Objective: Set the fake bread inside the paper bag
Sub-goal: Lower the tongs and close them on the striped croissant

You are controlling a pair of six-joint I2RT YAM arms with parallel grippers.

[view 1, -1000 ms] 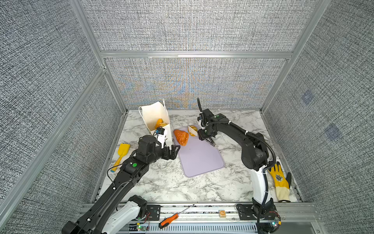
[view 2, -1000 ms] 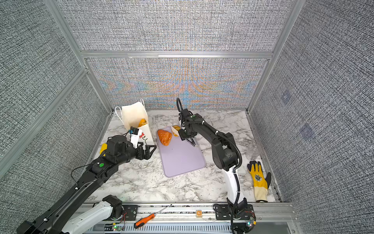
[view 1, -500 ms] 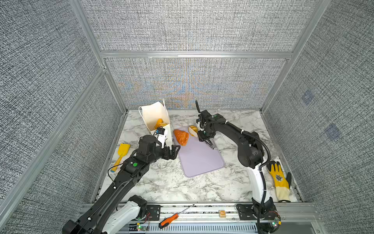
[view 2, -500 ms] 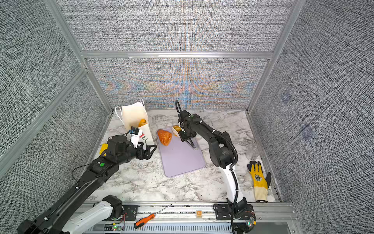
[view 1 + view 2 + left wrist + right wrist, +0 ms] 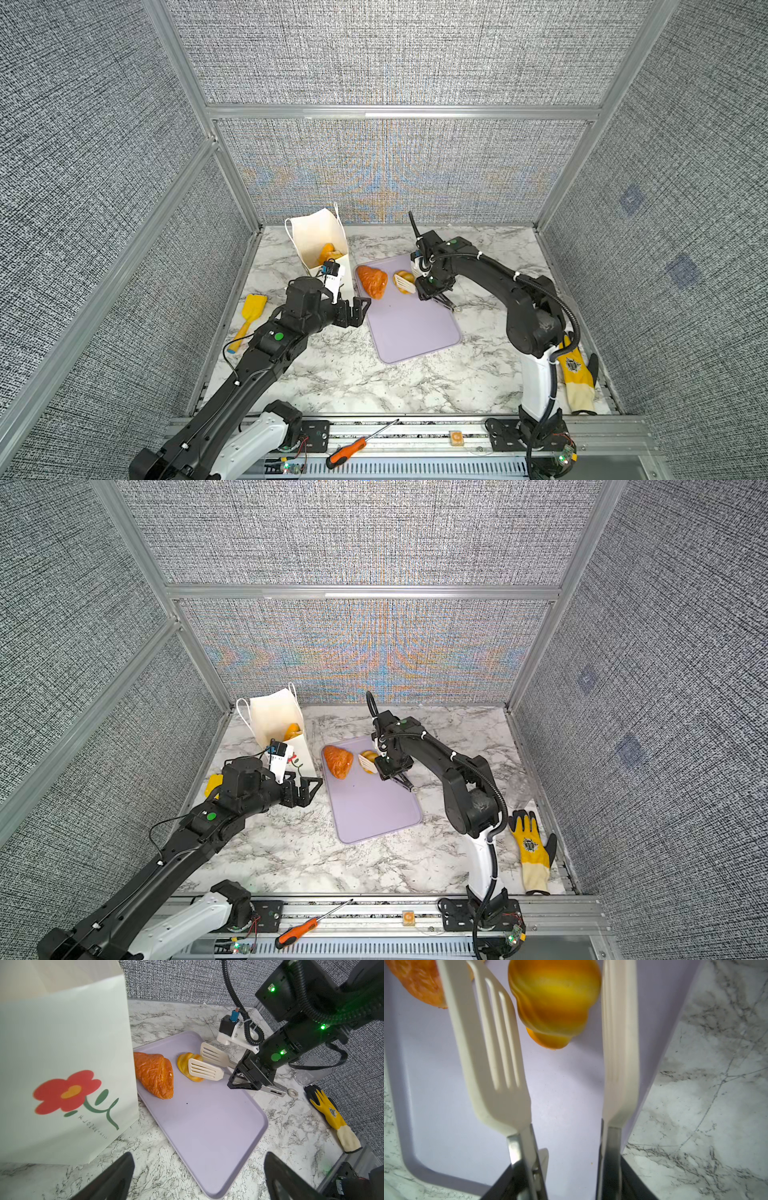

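The white paper bag (image 5: 320, 241) (image 5: 274, 717) with a red flower (image 5: 62, 1093) stands open at the back left, with yellow fake bread (image 5: 328, 252) inside. A reddish-brown croissant (image 5: 372, 281) (image 5: 154, 1075) and a yellow striped roll (image 5: 403, 277) (image 5: 554, 1001) lie on the lilac tray (image 5: 415, 332) (image 5: 207, 1126). My right gripper (image 5: 426, 286) (image 5: 564, 1167) holds white tongs (image 5: 205, 1070) (image 5: 498, 1053), whose blades stand apart on either side of the roll. My left gripper (image 5: 359, 309) (image 5: 199, 1159) hangs open and empty in front of the bag.
A yellow spatula (image 5: 251, 311) lies by the left wall. At the right edge lies a yellow work glove (image 5: 575, 374) (image 5: 332, 1115). An orange-handled screwdriver (image 5: 353, 449) rests on the front rail. Grey booth walls close in the marble table.
My right arm has shifted towards the front of the table with the tongs, bringing the blades around the yellow roll. The left arm has not moved.
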